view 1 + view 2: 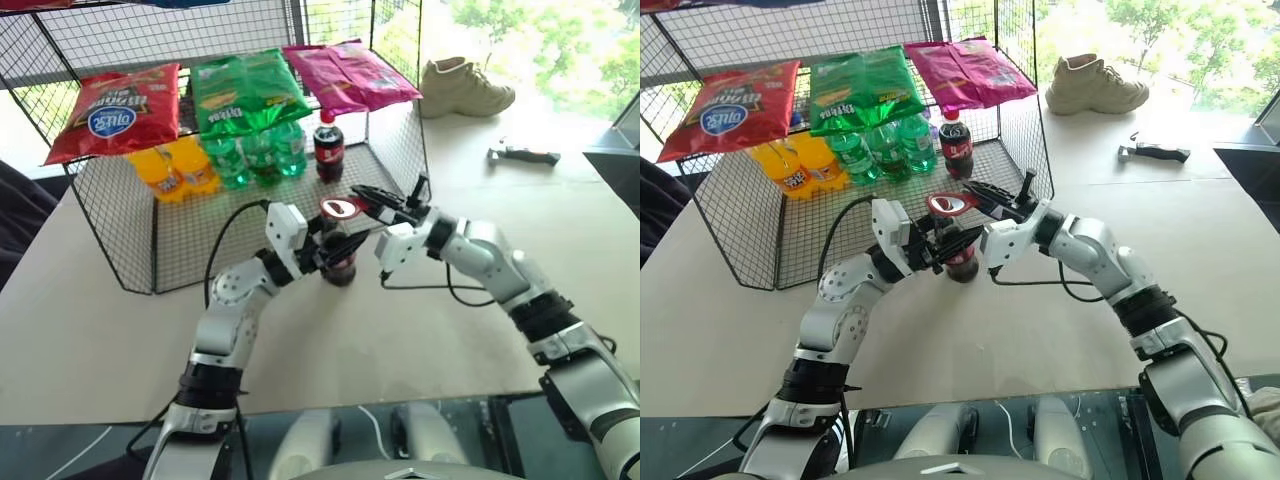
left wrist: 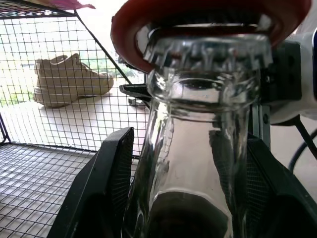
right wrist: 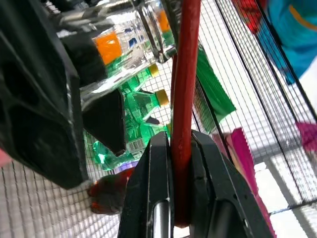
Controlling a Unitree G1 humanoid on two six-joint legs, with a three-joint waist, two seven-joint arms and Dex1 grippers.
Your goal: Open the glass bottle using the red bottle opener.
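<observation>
Your left end effector [image 1: 332, 250] is clamped around the glass bottle [image 1: 340, 262], which stands upright on the table [image 1: 400, 330] just in front of the wire rack [image 1: 130, 240]. In the left wrist view its two black fingers [image 2: 106, 188] press against either side of the clear neck, with dark liquid showing lower down.

Your right end effector [image 1: 385, 208] is closed tight on the handle of the red bottle opener [image 1: 340, 208]; the right wrist view shows the flat red handle [image 3: 184, 99] pinched edge-on between the two fingers. The opener's oval ring head sits over the bottle's crown cap [image 2: 208, 47], its red rim wrapped around the cap's fluted edge, and the cap is on the bottle.

Inside the wire rack behind the bottle stand orange and green drink bottles and a plastic cola bottle [image 1: 329, 145].
</observation>
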